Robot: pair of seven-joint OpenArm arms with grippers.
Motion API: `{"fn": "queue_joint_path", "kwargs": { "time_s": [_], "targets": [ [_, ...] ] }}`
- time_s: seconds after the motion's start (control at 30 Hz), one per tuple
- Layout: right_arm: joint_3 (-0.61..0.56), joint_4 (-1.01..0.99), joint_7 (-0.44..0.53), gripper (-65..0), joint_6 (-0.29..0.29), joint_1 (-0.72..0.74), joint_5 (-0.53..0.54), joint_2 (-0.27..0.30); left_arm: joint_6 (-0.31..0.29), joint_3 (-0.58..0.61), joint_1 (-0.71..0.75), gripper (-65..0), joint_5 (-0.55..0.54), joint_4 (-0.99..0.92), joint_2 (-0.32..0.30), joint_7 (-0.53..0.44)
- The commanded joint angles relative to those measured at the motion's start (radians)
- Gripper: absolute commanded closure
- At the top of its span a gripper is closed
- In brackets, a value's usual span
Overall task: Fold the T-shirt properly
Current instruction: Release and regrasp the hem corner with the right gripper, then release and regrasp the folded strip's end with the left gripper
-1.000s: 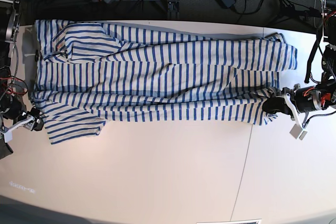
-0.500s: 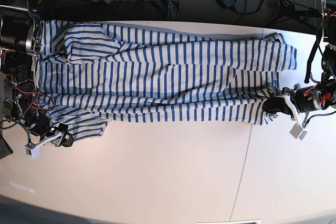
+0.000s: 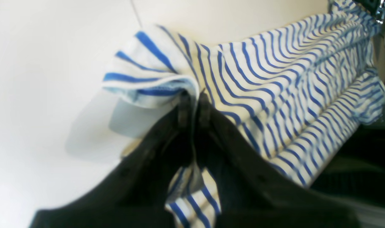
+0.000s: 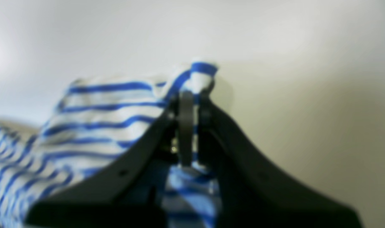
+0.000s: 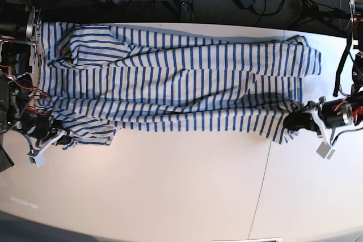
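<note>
The T-shirt lies spread lengthwise across the far half of the white worktop, its collar end toward the base view's left and its hem toward the right, so that one long edge faces the bare near half. That layout suits a lengthwise fold, and the two arms are stationed at opposite ends of that near edge for it. The left end effector is clamped shut on the T-shirt's hem corner, the striped cloth bunching up above its dark jaws and a strip hanging down between them; in the base view it sits at the cloth's right-hand near corner. The right end effector is likewise closed on the T-shirt, a small peak of fabric pinched between its jaws, at the sleeve on the base view's left. Holding both ends of the same edge probably lets the arms lift it together and carry it over evenly, keeping the fabric taut rather than letting the middle sag or wrinkle.
</note>
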Motion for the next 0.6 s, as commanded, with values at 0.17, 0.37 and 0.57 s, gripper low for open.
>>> {"fn": "queue_joint_path", "kwargs": {
  "time_s": [0.17,0.37,0.57],
  "targets": [
    [0.006,0.199,-0.035,0.0,0.064,-0.06,0.144,0.157,-0.012,-0.011,0.049,0.0,-0.108,0.174,-0.108,0.056],
    [0.006,0.351,-0.051,0.0,0.066,-0.201,0.177,0.259,-0.012,-0.011,0.156,0.0,-0.098,0.327,-0.147,0.057],
    [0.01,0.481,-0.067,0.0,0.066,-0.332,0.177,0.306,-0.012,-0.011,0.197,0.0,-0.095,0.346,-0.157,0.079]
  ]
}}
